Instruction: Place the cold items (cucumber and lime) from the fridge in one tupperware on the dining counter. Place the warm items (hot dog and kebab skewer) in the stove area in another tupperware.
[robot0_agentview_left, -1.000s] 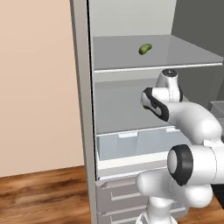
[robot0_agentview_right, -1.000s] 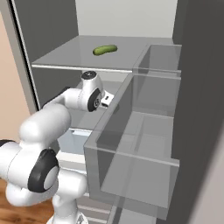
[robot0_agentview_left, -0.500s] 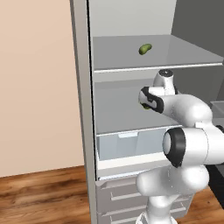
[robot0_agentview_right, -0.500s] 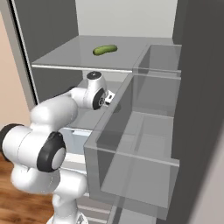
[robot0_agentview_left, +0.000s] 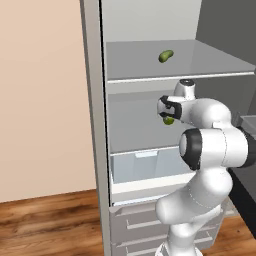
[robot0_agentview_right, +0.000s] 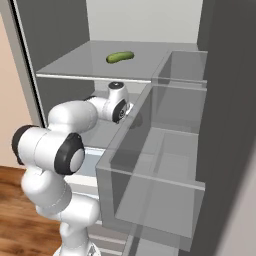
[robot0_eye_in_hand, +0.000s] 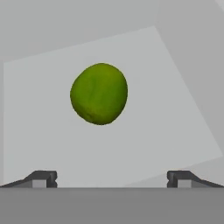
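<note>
The open fridge (robot0_agentview_left: 95, 125) holds both cold items. On its upper shelf lies the dark green cucumber (robot0_agentview_left: 166, 55) (robot0_agentview_right: 120, 57), well above my hand. The round green lime (robot0_agentview_left: 169, 120) (robot0_eye_in_hand: 99, 94) rests on the pale middle shelf, straight ahead of my gripper (robot0_eye_in_hand: 112, 178) and centred between its spread fingertips (robot0_eye_in_hand: 43, 177), a short way off and untouched. In the left base view my gripper (robot0_agentview_left: 165, 111) reaches in under the upper shelf, right by the lime. It is open and holds nothing.
A clear drawer (robot0_agentview_left: 145, 165) sits below the middle shelf, and grey drawer fronts (robot0_agentview_left: 145, 225) lie lower down. Clear door bins (robot0_agentview_right: 160, 165) stand close on the right of my arm. The upper shelf's edge (robot0_agentview_left: 175, 77) runs just above my hand. Wood floor (robot0_agentview_left: 50, 220) lies to the left.
My hand has moved a little further into the fridge toward the lime, and the elbow has swung up and away from the cameras. The jaws have stayed open.
</note>
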